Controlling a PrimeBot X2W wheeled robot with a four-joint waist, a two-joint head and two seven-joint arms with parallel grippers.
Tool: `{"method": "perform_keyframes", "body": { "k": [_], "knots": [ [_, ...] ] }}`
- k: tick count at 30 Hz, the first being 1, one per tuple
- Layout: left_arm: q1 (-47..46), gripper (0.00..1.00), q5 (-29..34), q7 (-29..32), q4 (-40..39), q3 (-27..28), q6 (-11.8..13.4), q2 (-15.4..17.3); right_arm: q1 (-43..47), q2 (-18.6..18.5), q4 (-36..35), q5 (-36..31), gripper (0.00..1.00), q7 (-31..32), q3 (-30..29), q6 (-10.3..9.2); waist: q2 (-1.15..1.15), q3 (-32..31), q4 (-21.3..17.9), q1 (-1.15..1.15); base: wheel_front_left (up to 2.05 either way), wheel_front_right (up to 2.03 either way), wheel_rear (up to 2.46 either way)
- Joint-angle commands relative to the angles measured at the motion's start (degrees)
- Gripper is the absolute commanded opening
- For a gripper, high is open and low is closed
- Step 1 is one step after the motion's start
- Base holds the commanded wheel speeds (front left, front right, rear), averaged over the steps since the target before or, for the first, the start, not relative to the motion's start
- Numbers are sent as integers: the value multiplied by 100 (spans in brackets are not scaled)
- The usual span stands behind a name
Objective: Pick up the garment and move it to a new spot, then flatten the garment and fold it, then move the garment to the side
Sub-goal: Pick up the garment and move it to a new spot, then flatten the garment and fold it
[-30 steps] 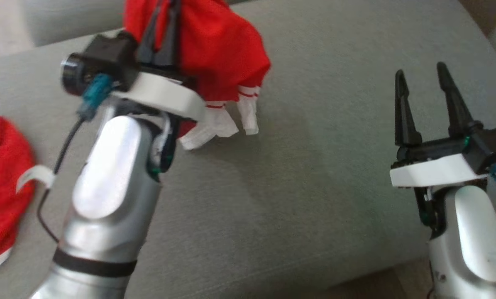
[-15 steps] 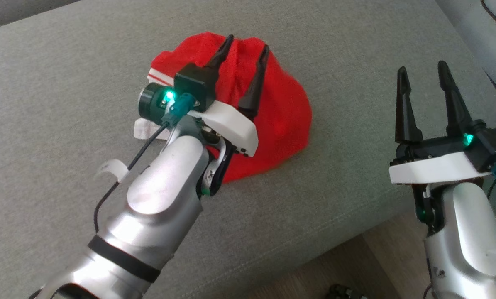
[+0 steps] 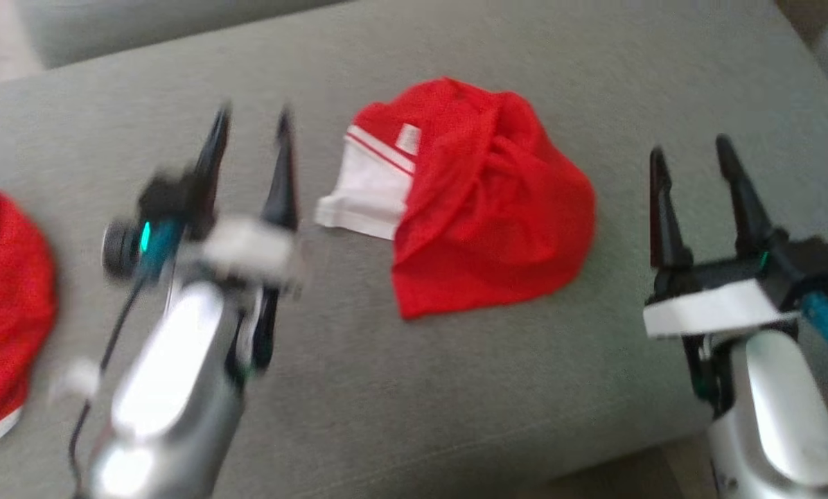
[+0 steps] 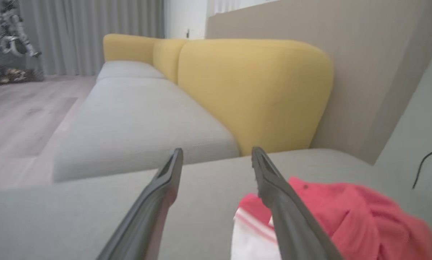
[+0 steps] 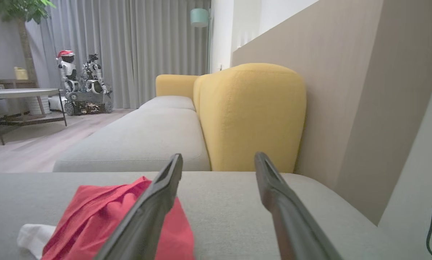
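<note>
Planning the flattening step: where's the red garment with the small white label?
Head view, centre: the garment lies crumpled on the grey cushion, between the open left gripper and the open right gripper, touching neither.

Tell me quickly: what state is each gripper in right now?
Left gripper: open, holding nothing, beside the red garment.
Right gripper: open, holding nothing.

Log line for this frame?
left gripper: open, empty | right gripper: open, empty | red garment: crumpled on cushion between grippers | fold: pending
</note>
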Motion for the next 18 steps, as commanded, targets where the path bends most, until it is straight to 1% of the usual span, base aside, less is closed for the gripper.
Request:
{"method": "perform_keyframes", "body": {
  "k": [1, 4, 9, 14, 18],
  "knots": [
    [215, 100, 56, -28, -322, 332, -5, 144, 83, 10, -157, -31, 100, 40, 116, -4, 0, -298, 392, 0, 0, 0, 0],
    [918, 100, 162, -28, -650, 613, -28, 177, 264, 10, -149, -7, 100, 96, 146, -4, 0, -418, 603, 0, 0, 0, 0],
    [1707, 100, 310, -29, -1063, 991, -152, -114, 454, 10, -150, -42, 100, 185, 180, -4, 0, -506, 865, 0, 0, 0, 0],
    [1856, 100, 557, -29, -1161, 1098, -368, -345, 298, 10, -145, 44, 100, 379, 269, -4, 0, -451, 1031, 0, 0, 0, 0],
    [1827, 100, 667, -29, -1158, 1134, -498, -461, -69, 10, 81, 314, 100, 860, 483, -4, 0, -360, 1140, 0, 0, 0, 0]
  ]
}}
